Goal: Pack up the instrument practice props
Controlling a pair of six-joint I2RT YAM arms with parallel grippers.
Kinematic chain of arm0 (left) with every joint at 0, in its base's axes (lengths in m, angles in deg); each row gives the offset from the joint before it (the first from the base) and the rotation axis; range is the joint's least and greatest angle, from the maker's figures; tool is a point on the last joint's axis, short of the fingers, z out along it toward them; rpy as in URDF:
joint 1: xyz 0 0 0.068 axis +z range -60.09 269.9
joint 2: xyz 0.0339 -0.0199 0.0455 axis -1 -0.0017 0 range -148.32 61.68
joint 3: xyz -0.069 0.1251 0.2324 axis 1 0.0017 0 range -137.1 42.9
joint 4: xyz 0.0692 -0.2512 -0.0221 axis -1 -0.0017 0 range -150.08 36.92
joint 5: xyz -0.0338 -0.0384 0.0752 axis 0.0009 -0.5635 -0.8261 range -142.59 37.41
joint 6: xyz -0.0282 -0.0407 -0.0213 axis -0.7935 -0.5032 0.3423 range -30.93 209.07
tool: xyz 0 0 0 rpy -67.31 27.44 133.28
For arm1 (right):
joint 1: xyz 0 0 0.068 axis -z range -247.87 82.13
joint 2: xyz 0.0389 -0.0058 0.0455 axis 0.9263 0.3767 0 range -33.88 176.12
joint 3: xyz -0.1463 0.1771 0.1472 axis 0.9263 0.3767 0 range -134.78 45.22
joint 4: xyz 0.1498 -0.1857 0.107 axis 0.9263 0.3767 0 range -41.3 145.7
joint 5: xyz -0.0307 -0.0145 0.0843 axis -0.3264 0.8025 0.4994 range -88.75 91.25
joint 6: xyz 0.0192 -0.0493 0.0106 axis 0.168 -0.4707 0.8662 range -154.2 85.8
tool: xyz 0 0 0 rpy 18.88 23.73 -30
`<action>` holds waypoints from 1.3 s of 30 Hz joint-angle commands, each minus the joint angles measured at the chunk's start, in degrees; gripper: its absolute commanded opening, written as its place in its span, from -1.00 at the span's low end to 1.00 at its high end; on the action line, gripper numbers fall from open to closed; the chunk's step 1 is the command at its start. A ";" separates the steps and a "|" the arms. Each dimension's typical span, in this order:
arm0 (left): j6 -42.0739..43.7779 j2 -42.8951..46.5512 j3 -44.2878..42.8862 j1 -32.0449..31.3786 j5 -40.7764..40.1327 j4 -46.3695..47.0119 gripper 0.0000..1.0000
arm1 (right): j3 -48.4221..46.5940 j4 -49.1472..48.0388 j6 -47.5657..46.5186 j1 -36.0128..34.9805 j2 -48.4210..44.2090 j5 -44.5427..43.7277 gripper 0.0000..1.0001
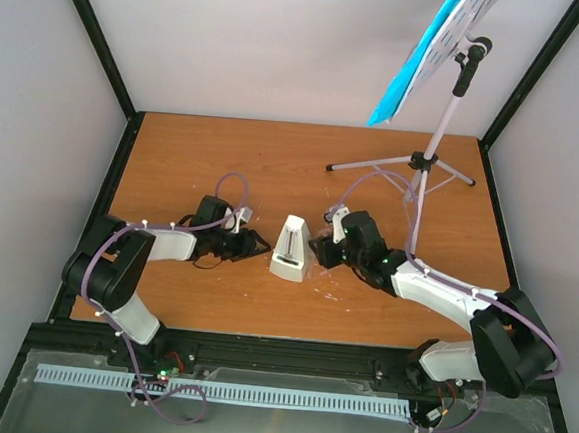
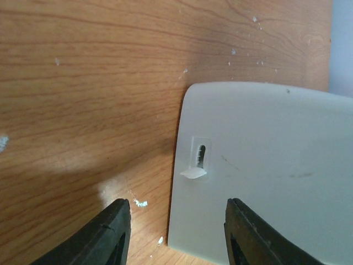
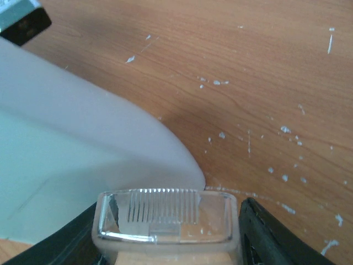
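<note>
Metronome [image 1: 289, 249]: white pyramid, upright; right claw [image 1: 318, 251] pinching clear cover [image 3: 165, 214]; left claw [image 2: 177, 227] spread.

White metronome [image 1: 290, 249], blue pages [image 1: 411, 74] — orange-brown woodgrain table [image 1: 224, 161]

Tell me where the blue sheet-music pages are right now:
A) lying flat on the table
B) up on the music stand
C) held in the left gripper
B: the blue pages sit on the tilted desk of the music stand at the back right.
</note>
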 commanded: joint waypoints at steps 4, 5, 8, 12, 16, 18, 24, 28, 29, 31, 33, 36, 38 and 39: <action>-1.28 -0.88 1.80 -1.10 2.19 5.26 -0.09 | -4.65 -5.91 -2.83 1.93 5.00 3.04 -0.08; -1.55 -0.83 2.09 -1.23 2.34 5.57 -0.10 | -5.23 -6.05 -3.15 2.01 5.56 3.30 -0.08; -2.73 -0.72 2.71 -2.16 3.03 6.95 -0.13 | -6.33 -5.94 -3.77 2.39 6.15 2.65 -0.08; -4.52 -1.09 1.86 -5.78 1.88 8.08 -0.13 | -4.20 -5.85 -4.30 3.10 3.32 -0.18 -0.08; -6.87 -2.30 1.09 -9.35 0.43 10.70 -0.12 | -0.55 -3.18 -4.62 3.34 -2.51 -6.59 -0.07; -8.10 -2.39 1.15 -9.84 0.24 12.63 -0.12 | 1.57 -1.43 -4.35 3.39 -6.01 -9.77 -0.07; -4.07 5.58 -1.33 -9.62 -6.06 4.86 0.27 | 5.62 2.56 -2.60 3.28 -17.20 -13.44 -0.07; 4.09 12.57 -7.44 -6.62 -11.74 -8.47 0.87 | 8.83 0.07 0.63 0.62 -25.40 -11.60 -0.10; 5.71 14.01 -8.79 -4.80 -11.53 -10.82 0.95 | 9.26 0.05 1.70 -0.63 -26.80 -12.47 -0.10; 8.41 16.88 -11.65 -0.31 -10.17 -14.65 0.99 | 10.07 -0.48 3.71 -3.78 -29.34 -15.73 -0.11; 12.05 18.84 -17.34 3.81 -10.52 -20.92 0.99 | 10.81 -2.25 5.08 -8.27 -31.29 -19.72 -0.10; 16.38 21.91 -24.79 9.53 -12.32 -27.42 0.99 | 11.64 -6.24 5.19 -16.17 -32.06 -28.71 -0.10; 17.63 24.81 -26.67 13.11 -12.53 -27.63 0.99 | 12.42 -9.53 5.41 -19.83 -31.04 -33.04 -0.11; 18.24 26.18 -26.70 13.99 -14.00 -26.99 0.99 | 12.69 -11.49 5.93 -21.22 -29.91 -34.64 -0.11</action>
